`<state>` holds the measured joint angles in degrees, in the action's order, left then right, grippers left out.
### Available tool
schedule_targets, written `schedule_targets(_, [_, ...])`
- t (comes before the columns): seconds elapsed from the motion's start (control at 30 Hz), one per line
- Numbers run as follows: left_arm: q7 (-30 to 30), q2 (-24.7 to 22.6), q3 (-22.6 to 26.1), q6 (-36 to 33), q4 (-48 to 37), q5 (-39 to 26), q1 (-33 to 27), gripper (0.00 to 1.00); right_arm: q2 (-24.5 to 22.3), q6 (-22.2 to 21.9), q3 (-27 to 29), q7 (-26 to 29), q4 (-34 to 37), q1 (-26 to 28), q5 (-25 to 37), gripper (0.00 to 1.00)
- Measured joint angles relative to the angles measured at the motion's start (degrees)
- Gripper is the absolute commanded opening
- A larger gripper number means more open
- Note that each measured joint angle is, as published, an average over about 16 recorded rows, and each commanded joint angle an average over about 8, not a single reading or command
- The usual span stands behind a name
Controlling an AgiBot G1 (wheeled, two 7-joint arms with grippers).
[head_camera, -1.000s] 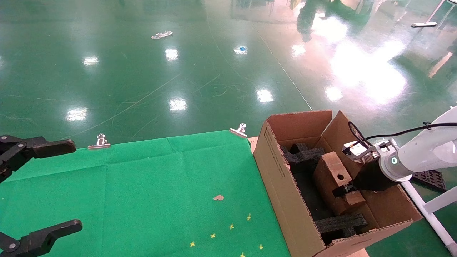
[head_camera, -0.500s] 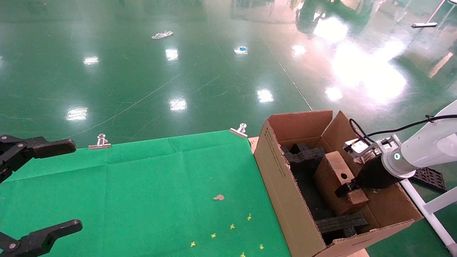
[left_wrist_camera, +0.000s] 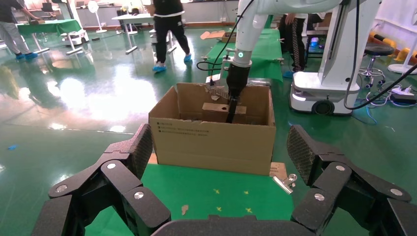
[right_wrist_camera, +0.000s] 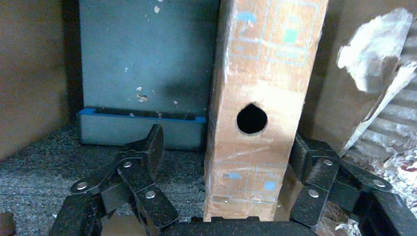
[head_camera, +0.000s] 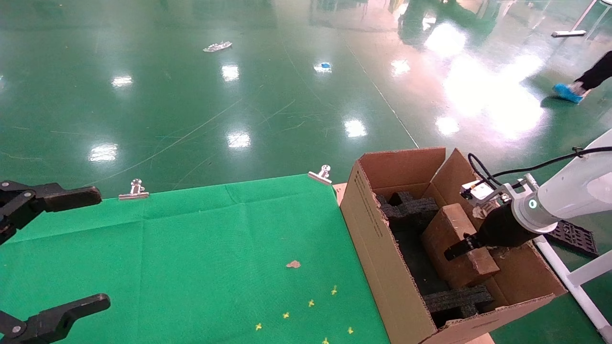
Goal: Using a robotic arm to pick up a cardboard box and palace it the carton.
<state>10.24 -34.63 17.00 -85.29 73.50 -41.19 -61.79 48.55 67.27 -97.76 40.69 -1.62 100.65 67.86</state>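
Observation:
The cardboard box [head_camera: 454, 239] lies tilted inside the carton [head_camera: 377, 248] among black foam pieces [head_camera: 411, 210]. In the right wrist view the box [right_wrist_camera: 260, 73] shows its round hole [right_wrist_camera: 252, 118]. The white robotic arm [head_camera: 569, 196] reaches into the carton from the right. Its right gripper [head_camera: 460, 248] is open and straddles the box's end [right_wrist_camera: 227, 142]; one finger [right_wrist_camera: 142, 157] stands clear of the box and the other [right_wrist_camera: 314, 167] is close beside it. My left gripper [head_camera: 103, 247] is open and empty over the table's left edge, also seen in the left wrist view [left_wrist_camera: 219, 147], facing the carton [left_wrist_camera: 216, 142].
A green cloth [head_camera: 201, 258] covers the table, held by two metal clips [head_camera: 134, 190] [head_camera: 321, 175]. A brown scrap [head_camera: 292, 263] and yellow marks [head_camera: 310, 303] lie on it. A white frame [head_camera: 573, 282] and a black tray [head_camera: 573, 236] stand right of the carton. A person's foot [head_camera: 566, 92] is far right.
The right gripper has opened and let go of the box. The box has tipped lower into the carton, its hole hidden behind the gripper in the head view. A person's foot has come in at far right.

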Motion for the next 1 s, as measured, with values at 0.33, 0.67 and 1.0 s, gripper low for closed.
schedule_targets(0.33, [0.0,0.0,0.0,0.0,0.0,0.0,0.0,1.0,-1.1,1.2,0.7,-2.5,-0.3,5.0,-0.9,1.0])
schedule_targets(0.67, [0.0,0.0,0.1,0.0,0.0,0.0,0.0,1.0,-4.6,3.8,2.9,-9.7,-2.8,18.6,-3.5,1.0])
schedule_targets(1.0, [0.0,0.0,0.1,0.0,0.0,0.1,0.0,1.0,-8.6,4.7,6.6,-17.1,-7.1,27.5,-7.1,1.0])
